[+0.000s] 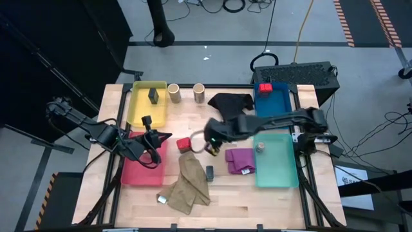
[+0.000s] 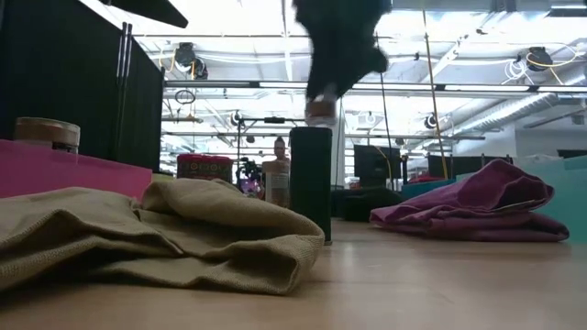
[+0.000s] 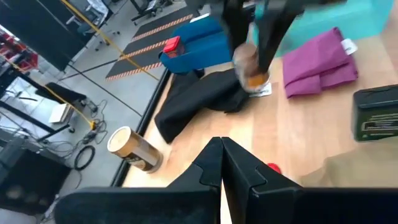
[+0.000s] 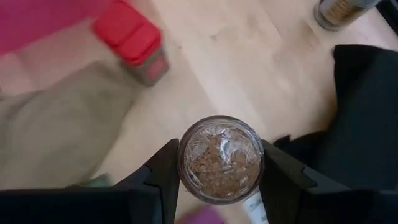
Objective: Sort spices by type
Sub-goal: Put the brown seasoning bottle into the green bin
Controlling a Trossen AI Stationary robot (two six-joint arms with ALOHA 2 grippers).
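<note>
My right gripper (image 4: pixel 219 163) clamps 1 small clear round jar of brown spice (image 4: pixel 220 158), lifted above the wooden table (image 4: pixel 249 68); next I'd carry it to the matching jar in the teal tray (image 1: pixel 283 169). Left gripper (image 3: pixel 221 163) waits pinched shut

A block (image 1: pixel 154 95) lies in one tray (image 1: pixel 138 111); a box (image 1: pixel 264 87) in another (image 1: pixel 282 102).
</note>
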